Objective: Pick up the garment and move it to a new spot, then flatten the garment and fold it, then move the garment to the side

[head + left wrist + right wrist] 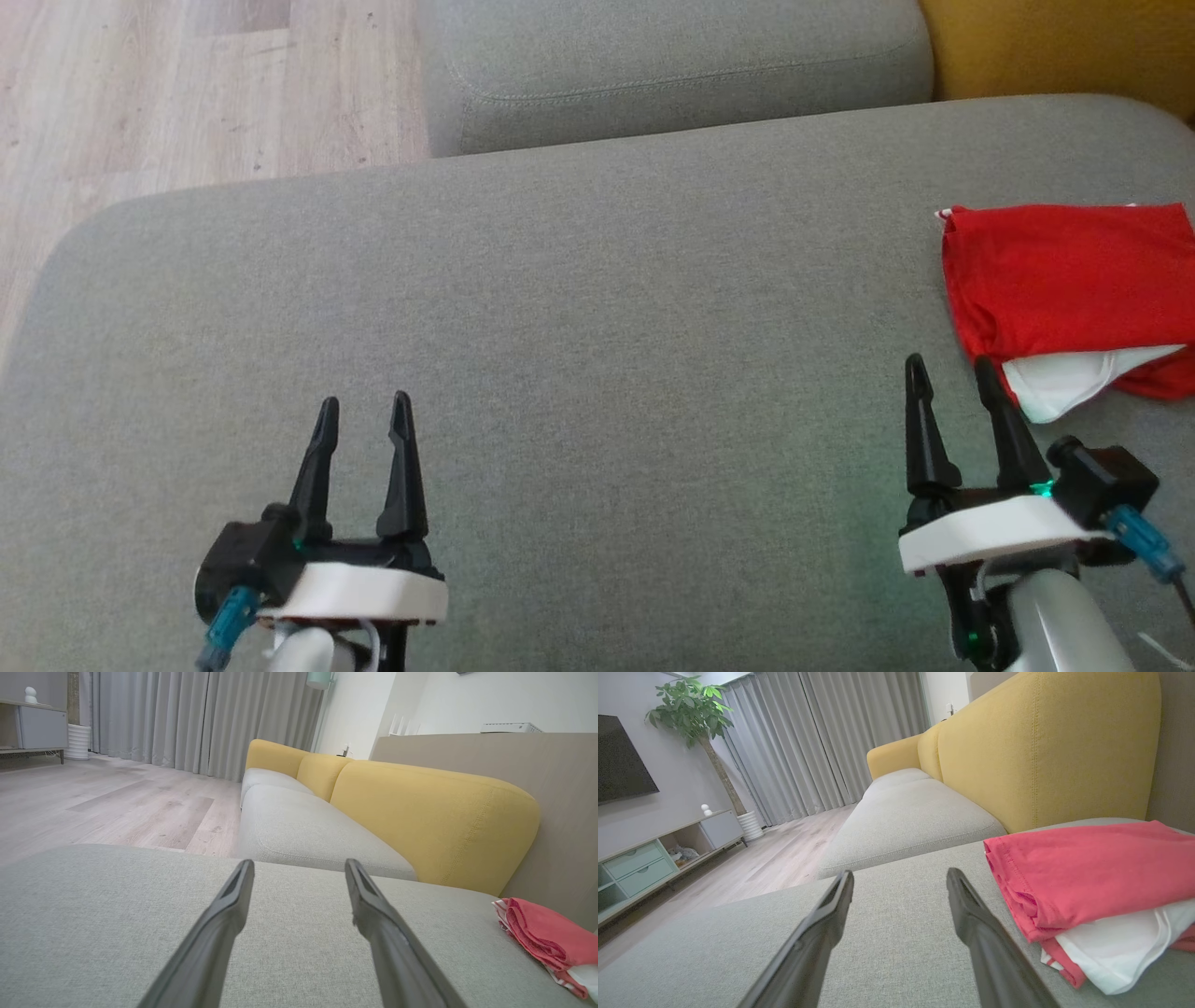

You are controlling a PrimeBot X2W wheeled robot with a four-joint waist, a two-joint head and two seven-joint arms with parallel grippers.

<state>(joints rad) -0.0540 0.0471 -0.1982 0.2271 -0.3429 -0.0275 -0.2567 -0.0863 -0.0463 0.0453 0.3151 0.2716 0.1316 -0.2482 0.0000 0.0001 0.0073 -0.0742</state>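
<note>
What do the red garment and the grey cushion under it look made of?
Red garment: soft knit, probably cotton jersey; matte, with a stitched hem, limp folds and a white layer showing. Grey cushion: coarse woven upholstery fabric, matte; flecked weave visible.

Red-and-white garment (1055, 280) on a grey cushion (560, 308), yellow backrest (434, 816).
</note>
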